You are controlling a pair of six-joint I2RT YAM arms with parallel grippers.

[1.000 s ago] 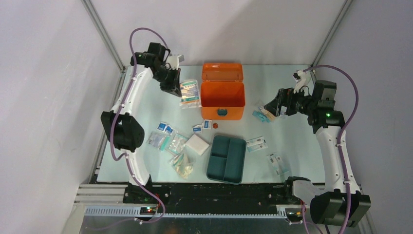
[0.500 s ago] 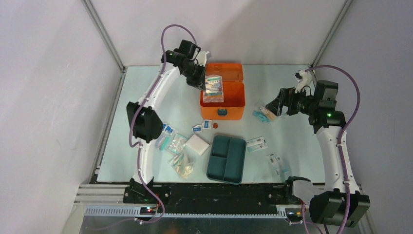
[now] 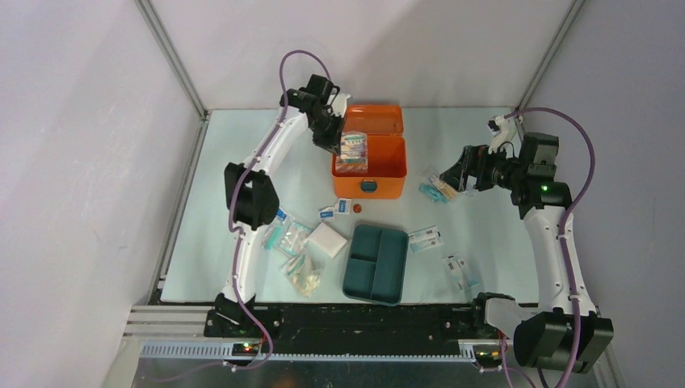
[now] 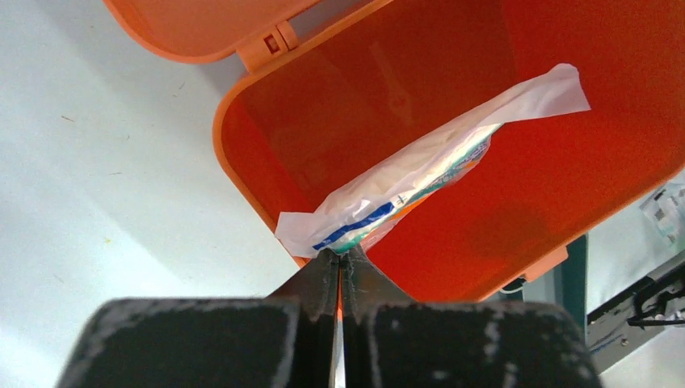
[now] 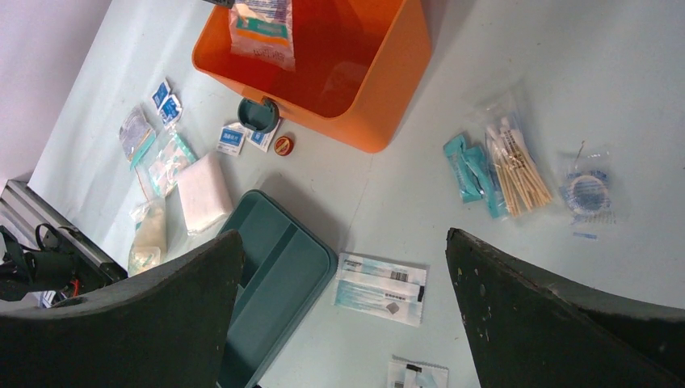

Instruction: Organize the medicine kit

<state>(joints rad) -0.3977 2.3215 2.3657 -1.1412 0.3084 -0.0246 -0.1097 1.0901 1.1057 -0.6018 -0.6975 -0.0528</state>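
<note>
Overhead, the bright orange rectangular plastic medicine kit (image 3: 369, 166) sits at the back middle of the pale bench (image 3: 485, 145), its hinged lid thrown open behind it and a dark teal latch on its front wall. The left tool (image 3: 339, 139) hangs at the kit's left rim, pinched tight on a clear crinkled plastic packet with blue and green print (image 3: 353, 153) that dangles into the box. The right tool (image 3: 449, 176) hovers right of the kit with its fingers spread wide and nothing between them. A flat dark teal compartment tray (image 3: 376, 263) lies near the front; the small packets around it are too tiny to read.

Seen from the left wrist, the tool's (image 4: 340, 279) two dark fingers meet on the packet's (image 4: 420, 174) corner. The packet slants across the kit's (image 4: 266, 158) smooth, glossy interior; whether its far end touches the floor cannot be told. Kit and lid are cut off by the frame.

From the right wrist, two broad, rough black fingers (image 5: 121, 319) fill the lower corners, well apart. Between them lie a flat white printed sachet (image 5: 380, 288), a clear bag of wooden-stemmed swabs (image 5: 513, 166) beside teal strips, and a soft white gauze pad (image 5: 202, 190). The kit (image 5: 380, 89) is cropped at the top.
</note>
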